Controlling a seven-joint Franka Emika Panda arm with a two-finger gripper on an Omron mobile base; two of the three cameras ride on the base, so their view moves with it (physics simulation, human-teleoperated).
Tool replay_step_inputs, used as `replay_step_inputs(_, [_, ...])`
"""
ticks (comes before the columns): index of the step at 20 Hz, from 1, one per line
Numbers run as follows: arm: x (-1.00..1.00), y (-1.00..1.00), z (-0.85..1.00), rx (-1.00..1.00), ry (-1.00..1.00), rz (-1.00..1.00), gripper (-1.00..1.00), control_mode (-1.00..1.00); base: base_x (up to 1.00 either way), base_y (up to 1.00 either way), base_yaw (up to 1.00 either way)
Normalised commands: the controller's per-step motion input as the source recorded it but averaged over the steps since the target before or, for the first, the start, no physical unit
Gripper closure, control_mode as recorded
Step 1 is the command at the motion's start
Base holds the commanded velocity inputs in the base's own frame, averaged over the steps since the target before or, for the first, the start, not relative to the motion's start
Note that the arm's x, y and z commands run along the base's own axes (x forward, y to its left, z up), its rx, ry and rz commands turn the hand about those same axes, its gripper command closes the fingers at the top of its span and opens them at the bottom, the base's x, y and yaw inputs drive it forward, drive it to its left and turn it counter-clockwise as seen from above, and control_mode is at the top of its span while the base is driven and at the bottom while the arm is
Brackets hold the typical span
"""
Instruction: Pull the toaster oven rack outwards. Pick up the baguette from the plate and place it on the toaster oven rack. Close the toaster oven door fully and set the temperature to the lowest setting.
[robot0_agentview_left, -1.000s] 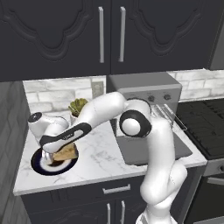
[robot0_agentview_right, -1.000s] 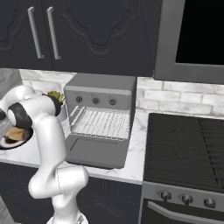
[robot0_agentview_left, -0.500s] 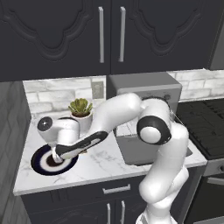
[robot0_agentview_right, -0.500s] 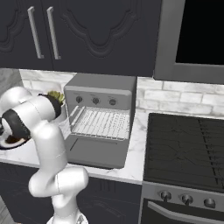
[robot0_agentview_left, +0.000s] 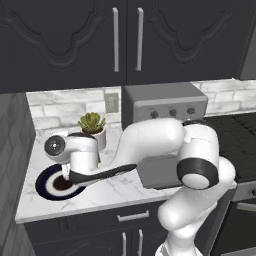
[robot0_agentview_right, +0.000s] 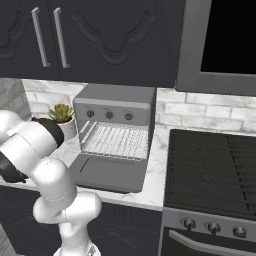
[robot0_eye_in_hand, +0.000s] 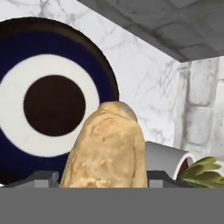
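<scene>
The golden-tan baguette (robot0_eye_in_hand: 107, 148) stands between my fingertips, and my gripper (robot0_eye_in_hand: 105, 179) is shut on it, held a little above the plate (robot0_eye_in_hand: 17, 52). The navy plate (robot0_agentview_left: 46, 176), with its white ring and brown centre, lies bare under my gripper (robot0_agentview_left: 66, 172) at the left end of the counter. To the right is the grey toaster oven (robot0_agentview_right: 117, 102). Its door (robot0_agentview_right: 107, 172) lies open and flat. The wire rack (robot0_agentview_right: 117, 141) sticks out over the door.
A small potted succulent (robot0_agentview_left: 92, 125) stands against the tiled wall just behind the plate, close to my hand. The dark stove (robot0_agentview_right: 215, 165) takes up the counter to the right of the oven. My forearm reaches across in front of the oven door (robot0_agentview_left: 155, 175).
The baguette lay on the plate a second ago. It has come up off the plate between my fingers. My elbow has swung towards the front of the oven.
</scene>
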Motion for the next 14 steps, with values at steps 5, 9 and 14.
replay_step_inputs(5, [-0.25,-0.31,0.87,0.00,0.06,0.02,1.00,-1.00,0.00,0.00,0.00])
replay_step_inputs(9, [-0.36,-0.60,0.66,-0.01,0.13,0.00,1.00,-1.00,0.00,0.00,0.00])
replay_step_inputs(14, [-0.33,-0.80,0.45,-0.05,0.14,0.00,1.00,-1.00,0.00,0.00,0.00])
